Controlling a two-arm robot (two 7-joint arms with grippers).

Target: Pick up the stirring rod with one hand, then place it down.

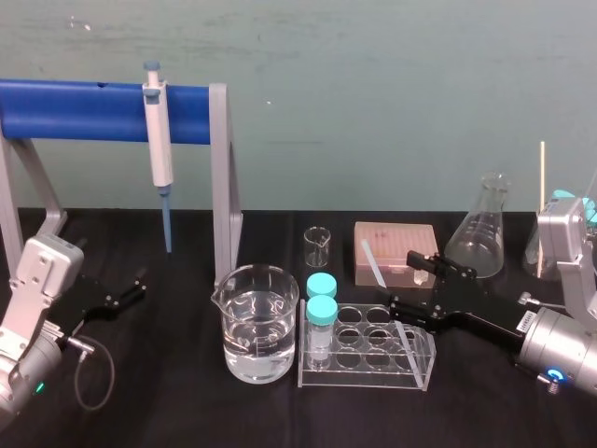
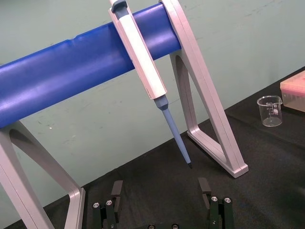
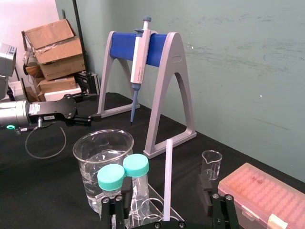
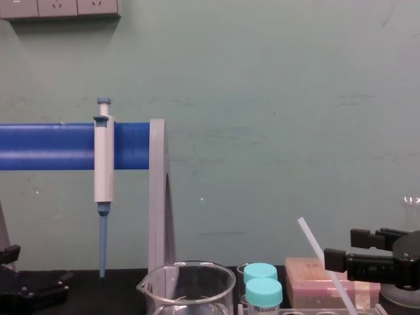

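Bench count, as seen:
- 1 stirring rod (image 3: 167, 176)
- 2 teal-capped tubes, one nearer (image 1: 322, 315) and one just behind it (image 1: 321, 284), both at the left end of the rack
- 1 clear tube rack (image 1: 366, 381)
- 2 beakers: 1 large beaker (image 1: 259, 322) with clear liquid, 1 small beaker (image 1: 317, 246) farther back
- 1 conical flask (image 1: 478, 233), far right
- 1 pink tip box (image 1: 396, 245)
- 1 pipette (image 1: 159, 140) hanging on 1 blue-barred stand (image 1: 84, 110), far left
- 1 thin pale stick (image 1: 541, 205), upright, far right
- 2 grippers: left gripper (image 1: 138, 285), right gripper (image 1: 401, 280)
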